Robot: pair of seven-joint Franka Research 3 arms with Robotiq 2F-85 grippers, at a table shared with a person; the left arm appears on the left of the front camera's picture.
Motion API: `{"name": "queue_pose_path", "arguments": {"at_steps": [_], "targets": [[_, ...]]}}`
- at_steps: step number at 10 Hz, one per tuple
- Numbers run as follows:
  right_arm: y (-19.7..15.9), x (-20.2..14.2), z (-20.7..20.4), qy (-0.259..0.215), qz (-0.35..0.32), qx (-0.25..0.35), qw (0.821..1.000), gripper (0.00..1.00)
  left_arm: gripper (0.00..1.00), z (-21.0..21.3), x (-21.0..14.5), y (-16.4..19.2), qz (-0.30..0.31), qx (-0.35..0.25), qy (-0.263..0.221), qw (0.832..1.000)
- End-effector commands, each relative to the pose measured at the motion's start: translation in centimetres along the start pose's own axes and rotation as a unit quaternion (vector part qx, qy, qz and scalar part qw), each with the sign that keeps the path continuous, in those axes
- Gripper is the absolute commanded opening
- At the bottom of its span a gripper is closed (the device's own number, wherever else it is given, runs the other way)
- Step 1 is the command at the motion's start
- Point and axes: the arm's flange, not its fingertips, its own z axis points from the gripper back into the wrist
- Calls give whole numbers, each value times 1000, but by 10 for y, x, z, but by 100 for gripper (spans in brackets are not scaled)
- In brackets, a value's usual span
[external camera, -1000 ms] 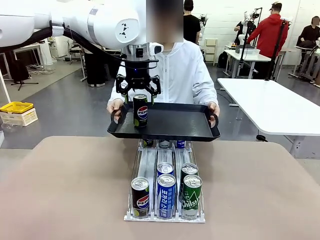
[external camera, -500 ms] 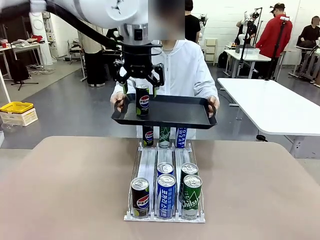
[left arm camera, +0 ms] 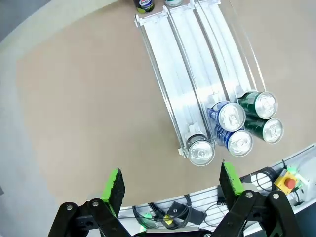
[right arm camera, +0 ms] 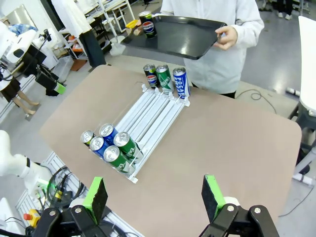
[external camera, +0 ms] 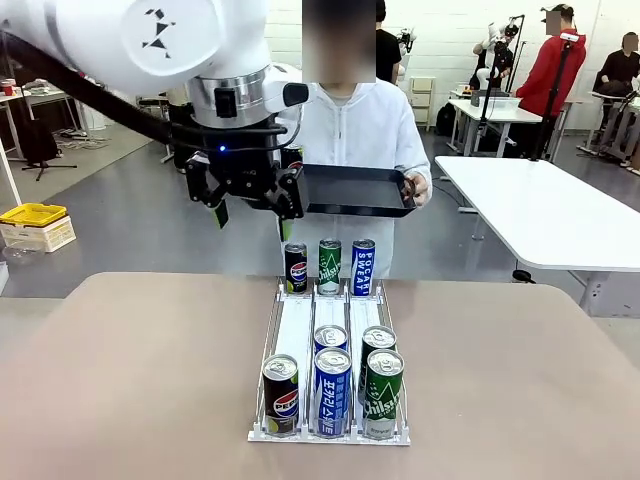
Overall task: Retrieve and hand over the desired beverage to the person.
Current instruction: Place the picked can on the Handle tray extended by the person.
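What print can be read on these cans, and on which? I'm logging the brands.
"POCARI SWEAT": far blue can.
"Chilsung": frontmost green can.
"pepsi": frontmost black can.
Korean lettering on the frontmost blue can: "포카리 스웨트".
Far green can: "Chilsung".

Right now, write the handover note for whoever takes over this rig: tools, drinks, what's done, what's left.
Left tool: open, empty, raised above the table, in front of the tray.
Right tool: open, empty, over the table's near side.
Pepsi can: upright on the black tray that the person holds beyond the table.
Rack: five cans at its near end, three standing by its far end.
Done: the can sits on the person's tray.
Left: probably just drawing the left arm back clear.
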Motion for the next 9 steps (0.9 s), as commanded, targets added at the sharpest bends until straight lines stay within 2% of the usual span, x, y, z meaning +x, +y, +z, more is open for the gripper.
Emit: {"name": "queue_pose_path", "arguments": {"at_steps": [1,2,9], "targets": [[0,0,-1,-3,4,14,1000,100,100,-2,-1,10,-12,-3,-4,1000],[0,0,-1,-3,4,14,1000,100,100,0,0,0,0,0,0,1000],[0,0,-1,-3,4,14,1000,100,100,0,0,0,0,0,0,1000]]}}
